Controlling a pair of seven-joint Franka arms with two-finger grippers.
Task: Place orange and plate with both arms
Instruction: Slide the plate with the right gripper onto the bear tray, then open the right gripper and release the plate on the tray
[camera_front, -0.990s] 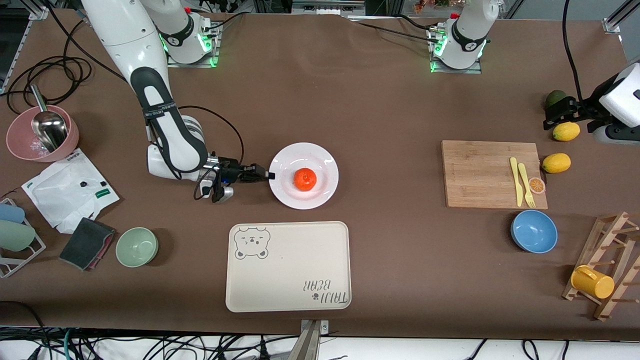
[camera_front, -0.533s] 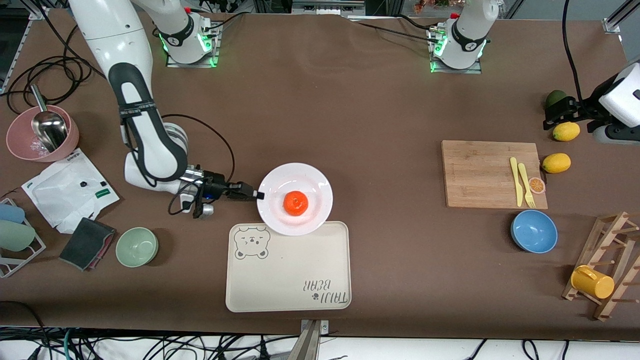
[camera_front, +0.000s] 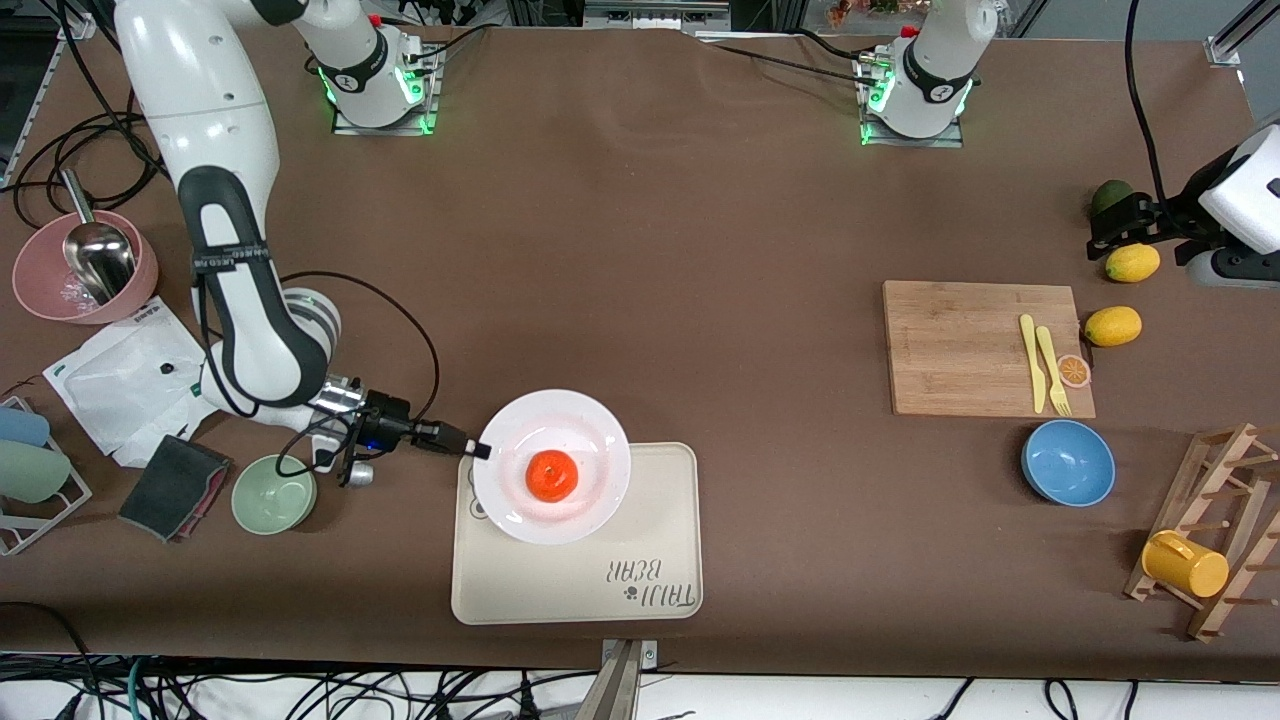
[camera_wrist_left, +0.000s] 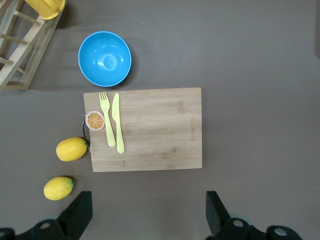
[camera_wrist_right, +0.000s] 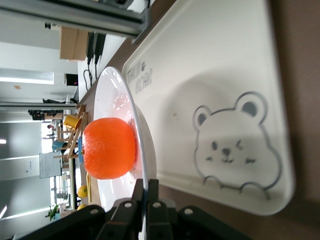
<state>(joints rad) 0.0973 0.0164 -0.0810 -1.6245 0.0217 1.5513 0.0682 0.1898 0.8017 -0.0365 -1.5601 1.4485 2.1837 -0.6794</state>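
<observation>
Right hand (camera_front: 478, 450) pinches the rim of the round glossy white plate (camera_front: 590, 430), its two fingers (camera_wrist_right: 146, 192) pressed together on the plate's edge at the side toward the right arm's end of the bench. That plate is held up over the beige rectangular tray (camera_front: 660, 500) printed with a bear face, covering the tray's corner nearest the right arm's base; in the right wrist view the bear drawing (camera_wrist_right: 232, 145) shows below the raised plate, clear of it. A small round red-orange mandarin (camera_front: 551, 476) sits in the middle of the plate. Just beside the right hand, on the brown bench (camera_front: 760, 210), stands a pale green bowl (camera_front: 273, 493). Left hand (camera_wrist_left: 145, 220) waits high over the bench toward the left arm's end, its fingers spread wide apart and holding nothing. Under it lie a rectangular bamboo cutting board (camera_wrist_left: 150, 130) carrying a yellow plastic fork (camera_wrist_left: 107, 119), a yellow plastic knife (camera_wrist_left: 118, 122) and a flat orange-slice disc (camera_wrist_left: 95, 120), with a blue bowl (camera_wrist_left: 104, 58) and two yellow lemons (camera_wrist_left: 71, 149) near the board.
</observation>
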